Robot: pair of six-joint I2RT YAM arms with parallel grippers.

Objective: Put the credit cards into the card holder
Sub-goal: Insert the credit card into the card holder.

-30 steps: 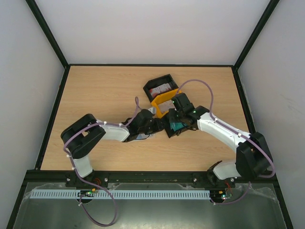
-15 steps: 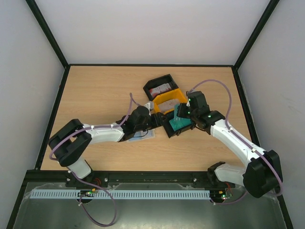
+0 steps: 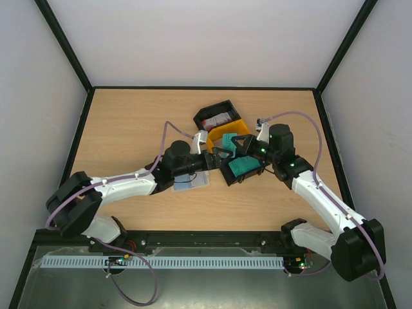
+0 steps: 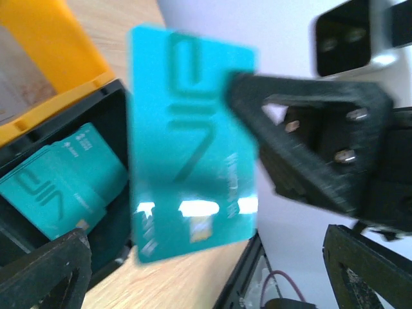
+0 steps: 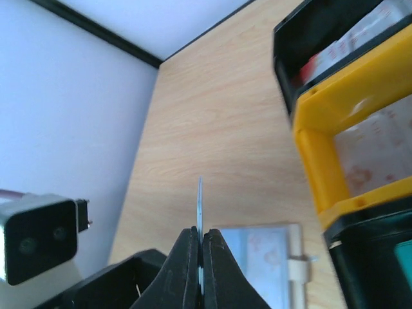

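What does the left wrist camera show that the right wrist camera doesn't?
Only the left wrist view shows the broad printed face of the teal plastic card held in the air; the right wrist view sees just its thin edge. Only the right wrist view shows the flat pale card holder on the wooden table and red-and-white cards in a black tray compartment. Both show the held card, the right arm's black fingers shut on it, the tray's yellow compartment and teal cards in another black compartment.

Lab test cell: white panel walls, black frame, wooden table.
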